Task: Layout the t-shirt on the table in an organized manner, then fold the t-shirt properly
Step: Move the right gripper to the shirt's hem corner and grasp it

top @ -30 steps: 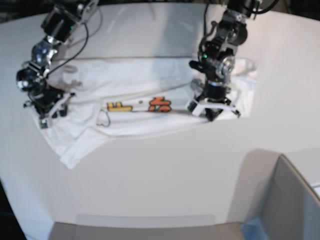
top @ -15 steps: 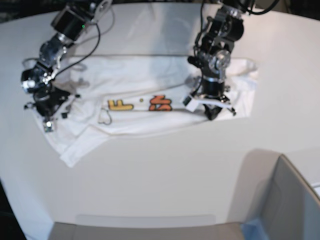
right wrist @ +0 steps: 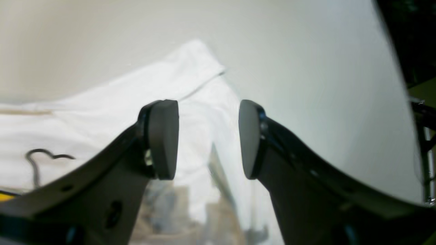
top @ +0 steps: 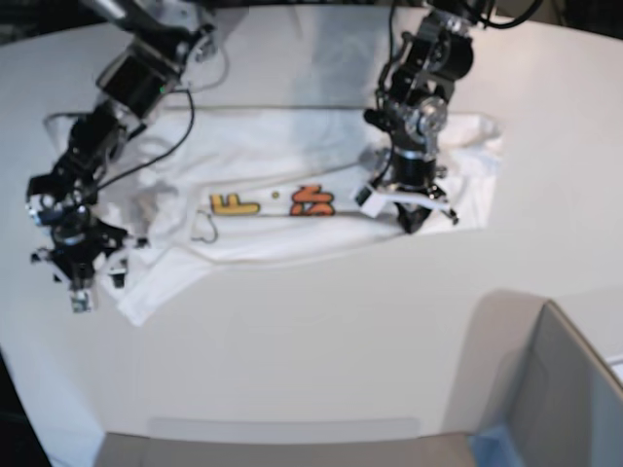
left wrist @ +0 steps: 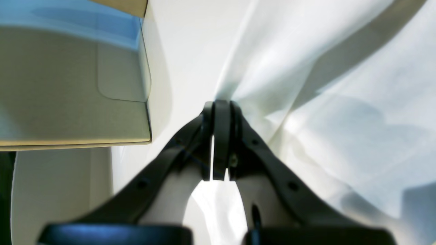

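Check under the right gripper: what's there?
Under the open right gripper, the t-shirt lies with its sleeve end near the table edge. Nothing sits between the pads. Whatever lies beneath the cloth is covered.

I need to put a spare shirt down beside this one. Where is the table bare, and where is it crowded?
The widest bare stretch of the table lies between the t-shirt and the near edge, left of the grey box. A bare band also runs beyond the shirt. It is crowded at both shirt ends, where the arms work.
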Motion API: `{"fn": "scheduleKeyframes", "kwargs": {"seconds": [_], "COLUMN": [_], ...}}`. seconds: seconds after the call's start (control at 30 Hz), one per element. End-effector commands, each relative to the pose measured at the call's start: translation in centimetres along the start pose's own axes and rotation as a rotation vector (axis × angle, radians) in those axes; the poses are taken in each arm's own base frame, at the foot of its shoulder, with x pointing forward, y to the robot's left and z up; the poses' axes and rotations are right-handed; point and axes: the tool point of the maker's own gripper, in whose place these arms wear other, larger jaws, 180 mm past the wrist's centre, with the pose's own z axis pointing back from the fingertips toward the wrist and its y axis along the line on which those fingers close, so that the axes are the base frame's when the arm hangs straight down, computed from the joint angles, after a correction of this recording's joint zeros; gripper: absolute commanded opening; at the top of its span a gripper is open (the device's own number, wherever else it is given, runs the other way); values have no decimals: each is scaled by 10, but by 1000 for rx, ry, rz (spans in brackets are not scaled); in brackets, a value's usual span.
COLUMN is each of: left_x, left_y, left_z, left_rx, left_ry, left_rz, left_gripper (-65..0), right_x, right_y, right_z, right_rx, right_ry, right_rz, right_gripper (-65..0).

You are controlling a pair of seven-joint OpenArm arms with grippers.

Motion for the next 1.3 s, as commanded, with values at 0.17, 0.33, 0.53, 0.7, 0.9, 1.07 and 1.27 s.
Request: {"fn": "scheduleKeyframes", "kwargs": {"seconds": [0.17,0.33,0.53,0.7,0.9,1.07,1.27], "left_x": [3,1,0,0,-4,-5,-5], "left_y": [10,7,8,6,3,3,3], "left_z": [1,2,2,2,4,4,4], "left_rx": [37,29,31,28,20,21,21], "left_ry": [-11,-6,-3,-4,4,7,7], "left_rz": [2,0,2,1,0,1,1], "left_gripper": [-650,-650,-650,-650,-650,-650,-650], "right_x": [2,-19,-26,-23,-1,5,3], "right_y": [25,41,63,65,61,61,67], "right_z": [-19,-21,-28,-31,-33,-38,-42], "right_rx": [140,236,363,381,370,383,403], "right_ry": [92,113,82,75,-27,-37,-43], "right_rz": [-61,-162,-258,-269,-288,-305,-329], "right_gripper": [-360,-360,-360,-360,-360,-360,-363]}}
